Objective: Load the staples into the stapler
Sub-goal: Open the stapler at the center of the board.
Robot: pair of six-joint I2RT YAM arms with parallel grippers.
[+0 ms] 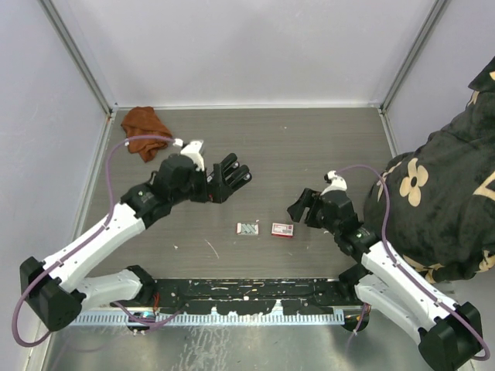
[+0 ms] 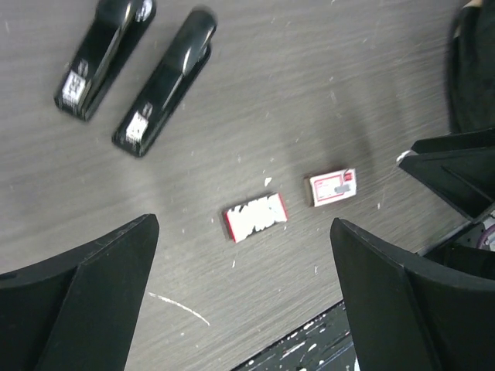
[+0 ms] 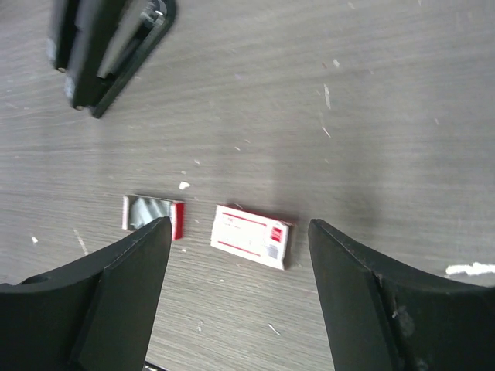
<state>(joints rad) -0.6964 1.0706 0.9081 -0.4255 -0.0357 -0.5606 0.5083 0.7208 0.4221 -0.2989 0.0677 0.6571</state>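
Nearest the arm bases: the staples [image 1: 247, 229], silvery strips in a tiny tray, lie flat on the counter [image 1: 325, 147], roughly midway between the arms. The red-and-white box [image 1: 282, 229] sits just beside them at 3 o'clock, not touching.

Handling, as a judgement:
- The strips look light and stiff but brittle, likely to snap into short lengths if bent.
- They are slick metal and lie low, so hard to get under.
- Best hold is probably across the long sides of a strip, fingertips low, with a gentle squeeze.
- The tray would likely slide if nudged.
- The box is thin card and easy to crush.

Next out: the right hand [image 1: 303, 207] hangs at 2 o'clock of the box, fingers spread, nothing between them. The left hand [image 1: 228, 179] hangs at 11 o'clock of the tray, fingers wide apart, empty.

Beyond: two black staplers [image 2: 166, 81] lie side by side, well apart from the tray. Farthest is an orange cloth [image 1: 145, 130] in the 10 o'clock corner. A dark flowered garment [image 1: 433, 193] sits at the 3 o'clock edge.

Views:
- The top view gives the arm layout, but the staplers merge with the left hand's black.
- The left wrist view shows one stapler whole and the other cut off by the top edge at its 11 o'clock, both apparently shut. The tray contents are blurred there.
- The right wrist view crops the staplers at its 11 o'clock, with grey metal showing. Open or not, cannot tell. It shows the silver glint in the tray clearest.
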